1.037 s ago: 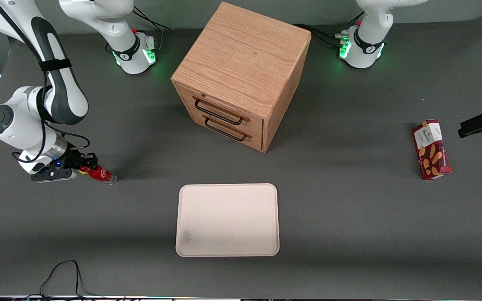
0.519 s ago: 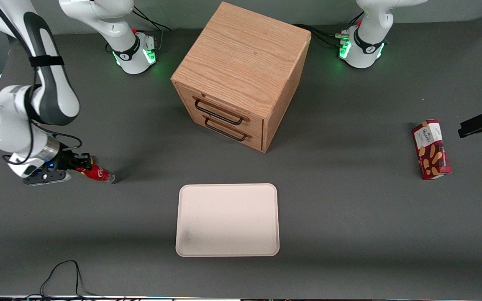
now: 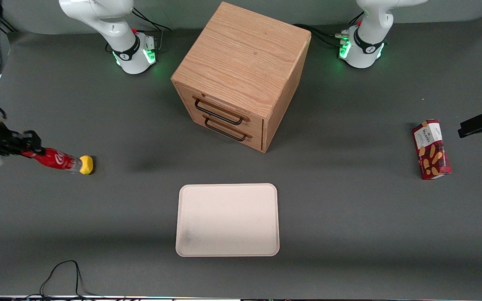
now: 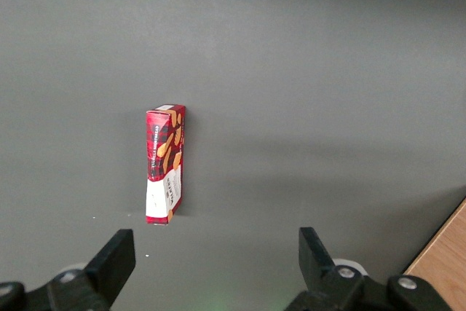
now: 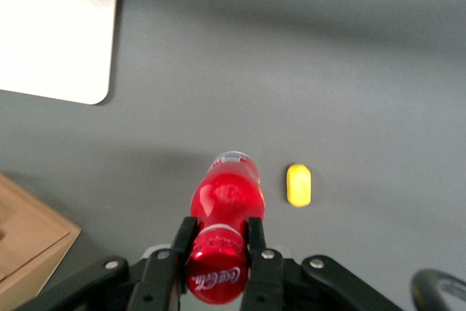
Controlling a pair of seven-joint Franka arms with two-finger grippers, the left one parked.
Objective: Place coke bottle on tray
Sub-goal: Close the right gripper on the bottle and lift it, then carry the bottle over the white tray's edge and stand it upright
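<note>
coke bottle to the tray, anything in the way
Nothing visible. The gripper holds the coke bottle lifted at the working arm's end; only bare table lies between it and the tray. The yellow lump sits on the table below the bottle's base.

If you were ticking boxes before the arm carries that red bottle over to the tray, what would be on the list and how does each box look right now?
1. End effector shut on the coke bottle at its cap end: ok.
2. Bottle lifted off the table: ok, judging by the wrist view, where it hangs above the surface.
3. Bottle clear of the yellow lump lying on the table: ok.
4. Tray has nothing on it: ok.
5. Wooden drawer cabinet out of the way: ok, it stands farther from the front camera than the tray.
6. Grip firm enough to hold during the carry: cannot tell.
</note>
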